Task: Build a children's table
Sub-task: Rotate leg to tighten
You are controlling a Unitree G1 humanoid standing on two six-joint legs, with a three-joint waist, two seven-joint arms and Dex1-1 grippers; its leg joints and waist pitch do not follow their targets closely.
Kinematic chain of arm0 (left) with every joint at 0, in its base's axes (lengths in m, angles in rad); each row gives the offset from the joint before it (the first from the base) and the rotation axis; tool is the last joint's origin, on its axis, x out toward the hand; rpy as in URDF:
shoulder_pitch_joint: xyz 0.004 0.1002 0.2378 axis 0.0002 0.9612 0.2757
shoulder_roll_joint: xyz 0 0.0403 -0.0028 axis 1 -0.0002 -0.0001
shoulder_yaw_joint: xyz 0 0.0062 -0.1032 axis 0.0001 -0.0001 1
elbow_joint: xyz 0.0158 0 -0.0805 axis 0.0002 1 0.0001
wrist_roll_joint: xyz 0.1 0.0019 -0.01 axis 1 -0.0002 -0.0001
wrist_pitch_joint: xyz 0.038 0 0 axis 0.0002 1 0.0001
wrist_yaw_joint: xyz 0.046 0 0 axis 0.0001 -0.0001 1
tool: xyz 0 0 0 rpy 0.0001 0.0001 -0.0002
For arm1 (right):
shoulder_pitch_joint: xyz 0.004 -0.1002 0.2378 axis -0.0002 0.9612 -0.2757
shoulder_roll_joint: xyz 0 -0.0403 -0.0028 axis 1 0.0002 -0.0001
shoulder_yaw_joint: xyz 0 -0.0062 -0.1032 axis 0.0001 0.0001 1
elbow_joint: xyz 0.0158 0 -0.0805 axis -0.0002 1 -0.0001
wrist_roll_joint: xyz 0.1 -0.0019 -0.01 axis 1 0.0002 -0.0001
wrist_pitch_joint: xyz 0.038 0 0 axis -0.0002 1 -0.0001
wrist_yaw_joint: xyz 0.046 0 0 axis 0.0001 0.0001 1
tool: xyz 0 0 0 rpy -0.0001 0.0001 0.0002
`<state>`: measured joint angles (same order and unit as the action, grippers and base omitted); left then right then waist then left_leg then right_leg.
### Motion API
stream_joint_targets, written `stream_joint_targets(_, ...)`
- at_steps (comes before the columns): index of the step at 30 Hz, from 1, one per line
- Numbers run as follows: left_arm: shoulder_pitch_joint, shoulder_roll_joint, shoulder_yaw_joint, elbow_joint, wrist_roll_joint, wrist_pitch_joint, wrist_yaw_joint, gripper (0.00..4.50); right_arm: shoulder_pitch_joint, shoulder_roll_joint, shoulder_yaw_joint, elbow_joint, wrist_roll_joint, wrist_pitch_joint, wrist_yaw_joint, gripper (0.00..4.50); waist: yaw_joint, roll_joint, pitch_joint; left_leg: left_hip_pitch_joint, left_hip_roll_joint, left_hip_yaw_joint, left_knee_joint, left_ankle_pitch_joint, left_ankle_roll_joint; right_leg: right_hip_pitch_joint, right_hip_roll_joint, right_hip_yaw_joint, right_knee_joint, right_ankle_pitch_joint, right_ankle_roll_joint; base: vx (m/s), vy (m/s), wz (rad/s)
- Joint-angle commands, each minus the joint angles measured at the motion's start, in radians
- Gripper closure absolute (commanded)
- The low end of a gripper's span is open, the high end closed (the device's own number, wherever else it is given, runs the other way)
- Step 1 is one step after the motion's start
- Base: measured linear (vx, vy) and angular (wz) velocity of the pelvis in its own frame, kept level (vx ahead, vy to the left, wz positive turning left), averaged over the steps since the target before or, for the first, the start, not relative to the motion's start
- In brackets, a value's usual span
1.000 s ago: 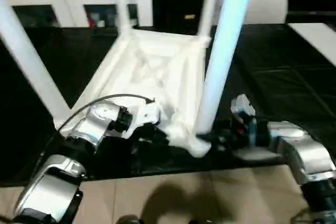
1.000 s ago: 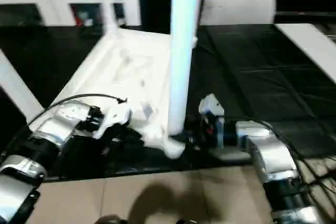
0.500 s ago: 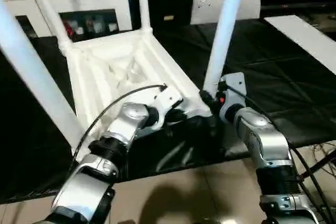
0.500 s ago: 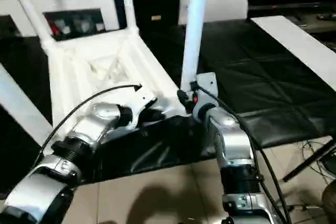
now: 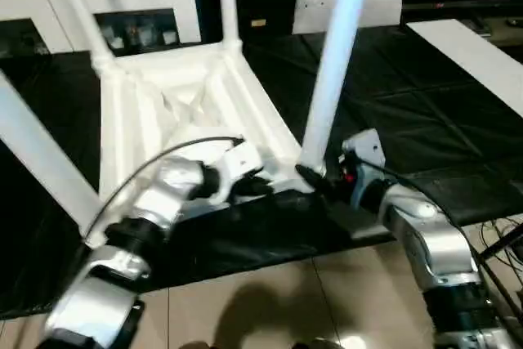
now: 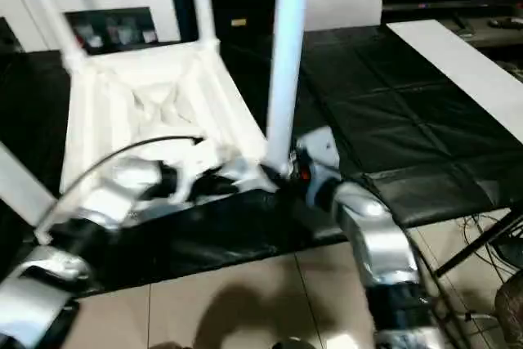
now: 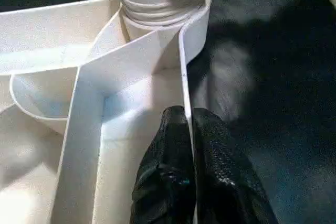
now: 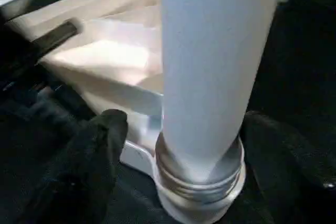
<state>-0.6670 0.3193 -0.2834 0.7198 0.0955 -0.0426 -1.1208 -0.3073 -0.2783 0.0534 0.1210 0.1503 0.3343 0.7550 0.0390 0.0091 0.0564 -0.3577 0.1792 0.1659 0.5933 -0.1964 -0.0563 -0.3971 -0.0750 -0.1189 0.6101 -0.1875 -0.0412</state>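
Observation:
The children's table point(image 5: 180, 104) lies upside down on a black mat, ribbed underside up, with its white legs standing in the corner sockets. My left gripper point(image 5: 260, 187) is at the near rim. In the left wrist view the left gripper point(image 7: 188, 129) is shut on the thin rim wall beside a corner socket. My right gripper point(image 5: 315, 177) is at the foot of the near right leg point(image 5: 331, 63). In the right wrist view its fingers point(image 8: 100, 145) stand open on either side of that leg point(image 8: 210, 66), with a gap on the one side.
A white cabinet with glass doors point(image 5: 139, 6) stands behind the table. A flat white board point(image 5: 474, 55) lies on the black mat point(image 5: 409, 120) at the right, and a white panel point(image 5: 384, 2) leans at the back. Tiled floor point(image 5: 270, 300) runs along the mat's near edge.
The head camera has shifted. My right gripper's fingers have spread apart around the foot of the leg. The left gripper keeps its hold on the rim.

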Motion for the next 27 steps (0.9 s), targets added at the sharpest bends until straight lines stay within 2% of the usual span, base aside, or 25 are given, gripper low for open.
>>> stream_joint_targets(1,-0.011,0.024,-0.045,-0.02,-0.014,-0.072,-0.141,4.5,-0.007,-0.056,0.015,0.019,0.011,-0.072,0.118,0.37,0.008,-0.005,-0.067,0.001,0.052,-0.013,-0.055,-0.1,0.106,0.065,-0.086,0.071,-0.08,-0.157,-0.174,0.0,0.0,0.0)
stream_joint_targets(3,-0.015,0.034,-0.051,-0.015,-0.021,-0.093,-0.189,4.5,-0.01,-0.084,0.021,0.03,0.022,-0.101,0.175,0.07,0.015,-0.005,-0.066,0.0,0.054,-0.012,-0.055,-0.089,0.109,0.065,-0.085,0.072,-0.074,-0.126,-0.19,0.0,0.0,0.0)
stream_joint_targets(6,-0.018,0.04,-0.055,-0.012,-0.027,-0.109,-0.224,4.5,-0.009,-0.103,0.027,0.028,0.045,-0.11,0.227,0.03,0.025,-0.006,-0.066,0.002,0.058,-0.012,-0.055,-0.095,0.112,0.064,-0.087,0.072,-0.071,-0.113,-0.203,0.0,0.0,0.0)
stream_joint_targets(8,-0.025,0.051,-0.069,-0.012,-0.043,-0.131,-0.299,4.5,-0.014,-0.146,0.048,0.036,0.076,-0.132,0.343,0.03,0.033,-0.006,-0.066,0.001,0.058,-0.011,-0.054,-0.105,0.116,0.068,-0.087,0.07,-0.072,-0.118,-0.207,0.0,0.0,0.0)
stream_joint_targets(10,-0.028,0.057,-0.08,-0.013,-0.052,-0.142,-0.346,4.5,-0.021,-0.171,0.062,0.046,0.089,-0.142,0.412,0.03,0.042,-0.005,-0.066,0.001,0.061,-0.01,-0.054,-0.098,0.114,0.066,-0.088,0.071,-0.069,-0.118,-0.205,0.0,0.0,0.0)
stream_joint_targets(11,-0.033,0.061,-0.095,-0.012,-0.055,-0.155,-0.382,4.5,-0.032,-0.198,0.078,0.056,0.105,-0.143,0.49,0.03,0.046,-0.01,-0.067,0.003,0.062,-0.009,-0.054,-0.1,0.116,0.064,-0.089,0.072,-0.069,-0.117,-0.206,0.0,0.0,0.0)
stream_joint_targets(12,-0.033,0.062,-0.097,-0.011,-0.055,-0.157,-0.385,4.5,-0.033,-0.202,0.08,0.058,0.106,-0.143,0.499,0.03,0.048,-0.009,-0.066,0.003,0.06,-0.009,-0.053,-0.106,0.12,0.065,-0.088,0.07,-0.069,-0.124,-0.209,0.0,0.0,0.0)
stream_joint_targets(14,-0.037,0.063,-0.102,-0.009,-0.054,-0.164,-0.398,4.5,-0.039,-0.213,0.087,0.062,0.116,-0.134,0.533,0.19,0.055,-0.009,-0.066,0.001,0.062,-0.009,-0.054,-0.105,0.115,0.064,-0.09,0.071,-0.071,-0.143,-0.2,0.0,0.0,0.0)
stream_joint_targets(15,-0.041,0.063,-0.105,-0.004,-0.052,-0.171,-0.41,4.5,-0.047,-0.227,0.096,0.068,0.126,-0.117,0.571,0.29,0.057,-0.013,-0.065,0.001,0.06,-0.009,-0.054,-0.108,0.113,0.064,-0.089,0.07,-0.072,-0.159,-0.197,0.0,0.0,0.0)
stream_joint_targets(16,-0.045,0.062,-0.106,0.0,-0.051,-0.174,-0.416,4.5,-0.053,-0.235,0.104,0.072,0.131,-0.104,0.598,0.4,0.059,-0.011,-0.064,0.002,0.061,-0.009,-0.055,-0.109,0.111,0.064,-0.09,0.07,-0.073,-0.169,-0.194,0.0,0.0,0.0)
stream_joint_targets(18,-0.052,0.06,-0.106,0.011,-0.047,-0.184,-0.424,4.5,-0.065,-0.246,0.116,0.082,0.136,-0.096,0.631,0.47,0.059,-0.017,-0.062,0.002,0.061,-0.008,-0.055,-0.112,0.108,0.062,-0.089,0.069,-0.077,-0.2,-0.181,0.0,0.0,0.0)
stream_joint_targets(19,-0.052,0.06,-0.106,0.011,-0.047,-0.184,-0.424,4.5,-0.065,-0.246,0.116,0.082,0.136,-0.096,0.631,0.66,0.062,-0.016,-0.063,0.002,0.061,-0.009,-0.055,-0.113,0.104,0.062,-0.091,0.07,-0.078,-0.212,-0.176,0.0,0.0,0.0)
stream_joint_targets(23,-0.066,0.062,-0.11,0.035,-0.044,-0.204,-0.438,4.5,-0.094,-0.252,0.138,0.12,0.143,-0.095,0.686,0.95,0.064,-0.02,-0.063,0.0,0.059,-0.009,-0.055,-0.105,0.102,0.062,-0.09,0.068,-0.077,-0.212,-0.169,0.0,0.0,0.0)
stream_joint_targets(27,-0.068,0.064,-0.11,0.041,-0.045,-0.208,-0.439,4.5,-0.1,-0.253,0.143,0.124,0.148,-0.087,0.702,1.25,0.066,-0.019,-0.064,0.001,0.062,-0.009,-0.054,-0.091,0.106,0.06,-0.09,0.069,-0.074,-0.186,-0.176,0.0,0.0,0.0)
